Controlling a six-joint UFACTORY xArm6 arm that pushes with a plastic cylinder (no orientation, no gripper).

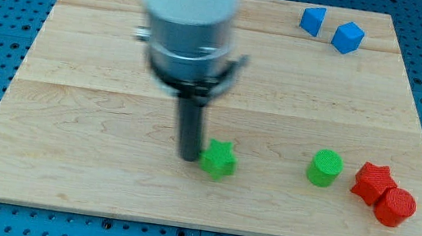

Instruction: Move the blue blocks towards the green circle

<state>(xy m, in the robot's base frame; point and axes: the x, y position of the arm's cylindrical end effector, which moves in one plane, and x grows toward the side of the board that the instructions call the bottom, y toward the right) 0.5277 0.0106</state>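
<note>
Two blue blocks sit at the view's top right: a blue block [313, 21] and, just right of it, a blue cube [348, 38]. The green circle [325, 168] is a green cylinder at the lower right of the wooden board [71, 115]. My tip [188, 157] is the lower end of the dark rod in the lower middle. It stands right against the left side of a green star [219, 160]. The tip is far from the blue blocks and well left of the green circle.
A red star [372, 181] and a red cylinder [394, 207] sit touching each other, just right of the green circle. The arm's white and grey body [189, 24] hangs over the board's upper middle. Blue pegboard surrounds the board.
</note>
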